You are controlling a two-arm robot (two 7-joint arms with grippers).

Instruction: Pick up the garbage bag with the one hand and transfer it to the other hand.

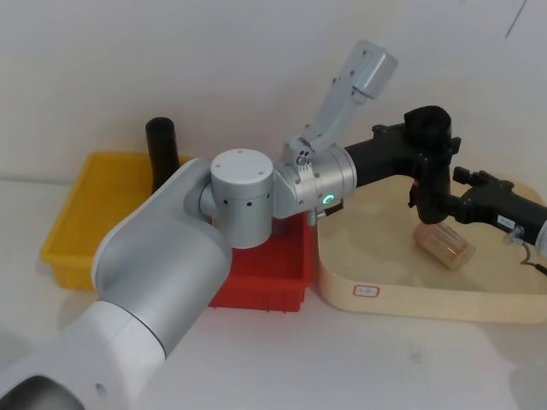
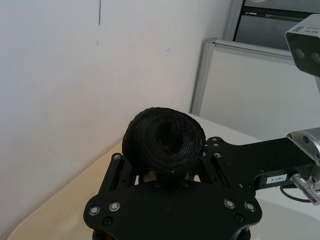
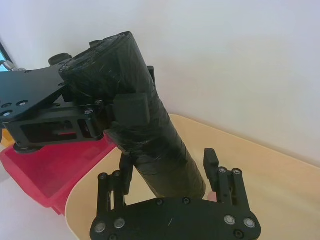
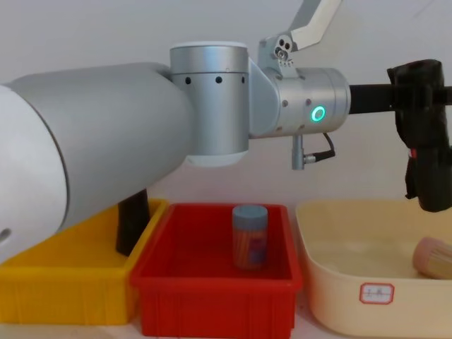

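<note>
While the head view shows the black rolled plastic garbage bag [image 1: 430, 162] upright above the beige oval tray [image 1: 402, 295], the green-ringed left pincer [image 1: 425, 147] pinches its upper part; the right pincer [image 1: 446, 205] sits at its lower end.

Left wrist view: roll end-on, clamped.

Right wrist view: right pincer [image 3: 170, 172] spread, straddling the roll's lower end, not yet closed.

Chest view: long axis near vertical, well above the tray.
</note>
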